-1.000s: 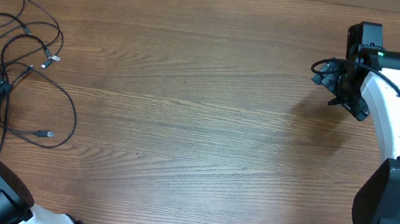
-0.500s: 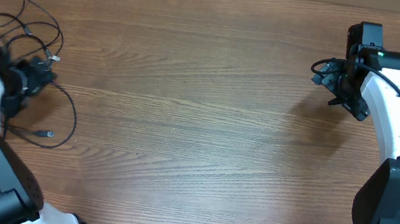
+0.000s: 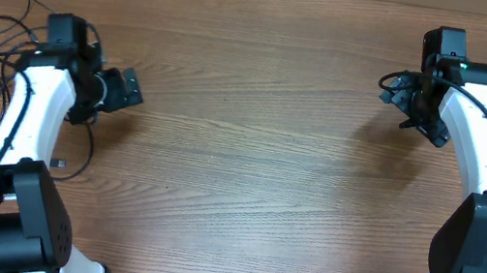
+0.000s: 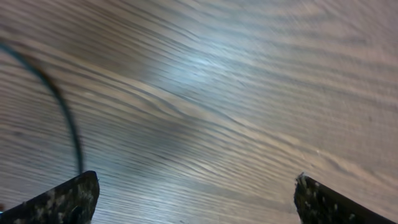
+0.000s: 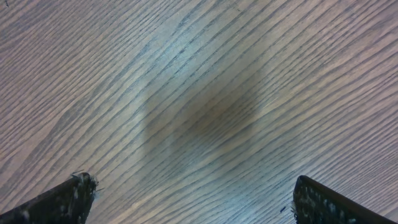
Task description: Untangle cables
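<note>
The cables [image 3: 2, 49] lie in a loose tangle at the far left of the counter [image 3: 250, 157], as overlapping black loops. One plug end [image 3: 57, 163] trails toward the near edge. Your left arm crosses part of the heap. The left end effector [image 3: 126, 89] sits just to the right of the heap, released, its fingers spread wide and empty. In its wrist view a single dark strand [image 4: 68, 124] curves past the left finger over bare wood. The right end effector [image 3: 412, 106] hangs well apart at the far right, also released, with nothing between its fingers.

To do this step well, steer the left end effector over the heap's edge. Choose one outer loop or a plug end rather than the crowded middle, and close on that strand alone. Then draw it away slowly so the other cords don't drag along.
</note>
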Tool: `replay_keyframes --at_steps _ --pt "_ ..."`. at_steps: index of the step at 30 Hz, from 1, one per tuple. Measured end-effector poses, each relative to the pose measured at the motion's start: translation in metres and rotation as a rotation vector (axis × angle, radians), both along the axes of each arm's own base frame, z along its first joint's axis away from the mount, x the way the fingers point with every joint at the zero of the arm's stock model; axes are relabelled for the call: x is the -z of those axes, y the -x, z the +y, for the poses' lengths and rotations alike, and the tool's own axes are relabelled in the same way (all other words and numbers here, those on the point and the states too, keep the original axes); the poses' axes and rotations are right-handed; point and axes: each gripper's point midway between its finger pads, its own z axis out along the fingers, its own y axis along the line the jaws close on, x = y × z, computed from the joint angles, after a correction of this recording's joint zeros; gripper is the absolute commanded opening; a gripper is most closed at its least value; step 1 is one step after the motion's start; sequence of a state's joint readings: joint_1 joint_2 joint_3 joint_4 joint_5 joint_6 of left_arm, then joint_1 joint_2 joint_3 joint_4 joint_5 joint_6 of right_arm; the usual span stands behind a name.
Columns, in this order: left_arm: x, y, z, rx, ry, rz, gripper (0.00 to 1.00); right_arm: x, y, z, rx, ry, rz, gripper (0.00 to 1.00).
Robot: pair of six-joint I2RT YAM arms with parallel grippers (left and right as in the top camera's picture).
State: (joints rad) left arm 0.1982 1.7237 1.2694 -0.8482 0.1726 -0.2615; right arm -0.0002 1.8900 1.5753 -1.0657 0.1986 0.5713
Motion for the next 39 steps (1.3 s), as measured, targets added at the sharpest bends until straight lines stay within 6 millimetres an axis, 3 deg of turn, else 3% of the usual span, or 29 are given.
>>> replay_keyframes --at_steps 9,39 --pt "0.002 0.006 -0.026 0.069 0.006 0.034 1.00 0.000 0.000 0.000 0.000 0.000 0.000 1.00" --pt "0.003 0.006 -0.026 0.067 0.006 0.037 1.00 0.000 0.000 0.000 0.000 0.000 0.001 1.00"
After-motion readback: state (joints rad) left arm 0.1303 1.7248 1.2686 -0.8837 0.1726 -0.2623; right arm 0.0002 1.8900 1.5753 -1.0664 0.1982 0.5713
